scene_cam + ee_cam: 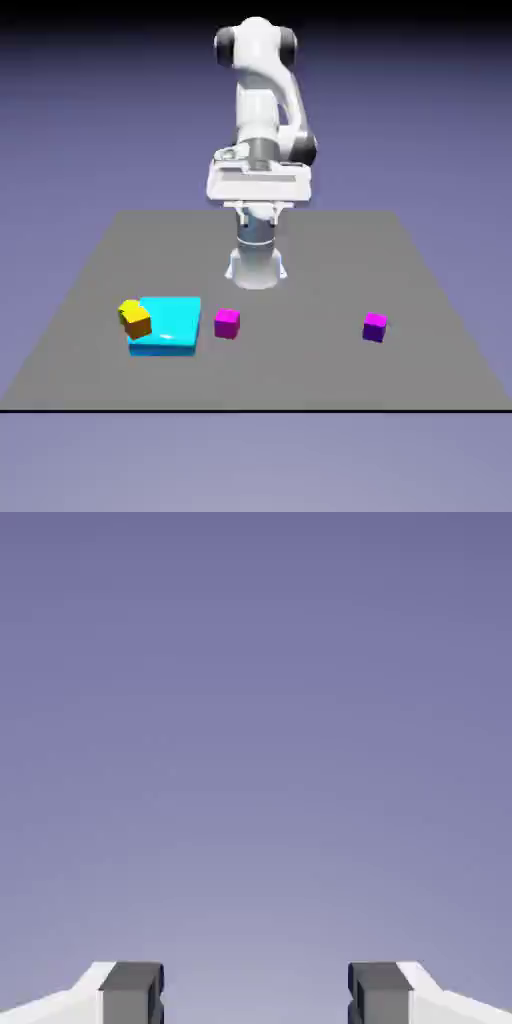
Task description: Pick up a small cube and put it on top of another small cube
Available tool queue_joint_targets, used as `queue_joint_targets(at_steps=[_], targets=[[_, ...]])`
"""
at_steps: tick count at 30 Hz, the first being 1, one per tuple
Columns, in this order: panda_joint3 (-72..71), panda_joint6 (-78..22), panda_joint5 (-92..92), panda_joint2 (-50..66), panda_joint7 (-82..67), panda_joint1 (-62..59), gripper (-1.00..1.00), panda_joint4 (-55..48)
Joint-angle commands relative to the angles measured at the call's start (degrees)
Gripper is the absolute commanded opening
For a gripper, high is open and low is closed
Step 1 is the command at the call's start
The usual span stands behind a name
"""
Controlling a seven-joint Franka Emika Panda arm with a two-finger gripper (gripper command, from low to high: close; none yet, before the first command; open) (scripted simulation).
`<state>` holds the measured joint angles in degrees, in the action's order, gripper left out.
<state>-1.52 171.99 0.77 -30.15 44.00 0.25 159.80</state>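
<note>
"What's the arm (262,100) doing?"

"It reaches over the grey table (300,365), its gripper (256,992) raised near the base, fingertips spread wide with nothing between them."

"And the cyan slab (165,325)?"

"Toward the exterior view's left, orange and yellow cubes (137,322) at its edge."

"Where's the violet cube (375,328)?"

"On the table, lower than the gripper, nearer the camera, off to the exterior view's right. The magenta cube (227,324) sits just beside the slab."

In the hand view, the bottom edge cuts off both fingers (132,997); in the exterior view, the orange cube (137,323) partly hides the yellow cube (129,308) and the slab's (168,320) corner.
</note>
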Motion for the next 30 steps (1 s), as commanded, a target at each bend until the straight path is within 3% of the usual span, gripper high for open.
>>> queue_joint_targets(at_steps=[1, 30], targets=[[-1.26, -1.67, 0.64, 2.08, 1.28, -0.37, 0.0, -1.0], [-37.2, -49.26, 18.83, 61.3, 37.72, -10.82, 0.0, -29.39]])
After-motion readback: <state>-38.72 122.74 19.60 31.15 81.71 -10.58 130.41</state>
